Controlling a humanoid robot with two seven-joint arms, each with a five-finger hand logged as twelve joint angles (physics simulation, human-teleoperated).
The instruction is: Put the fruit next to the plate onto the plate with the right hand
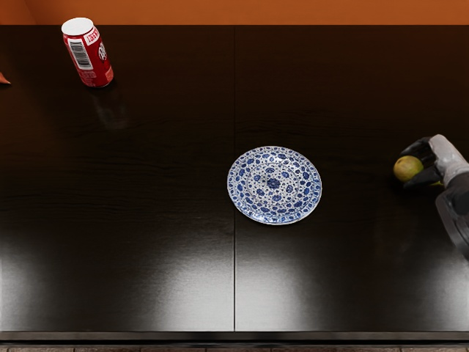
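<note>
view: head, single | looks down at a slant over table (132, 249) | range: mid, far edge at top | centre: plate (274, 184)

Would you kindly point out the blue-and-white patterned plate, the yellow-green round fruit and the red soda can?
blue-and-white patterned plate (274, 184): head view, bare centre medallion.
yellow-green round fruit (407, 168): head view, middle of visible side.
red soda can (91, 57): head view, labelled side wall.

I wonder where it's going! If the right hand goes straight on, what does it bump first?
The fruit, right in front of the right hand; they may already touch. The plate lies farther along, roughly that way.
</note>
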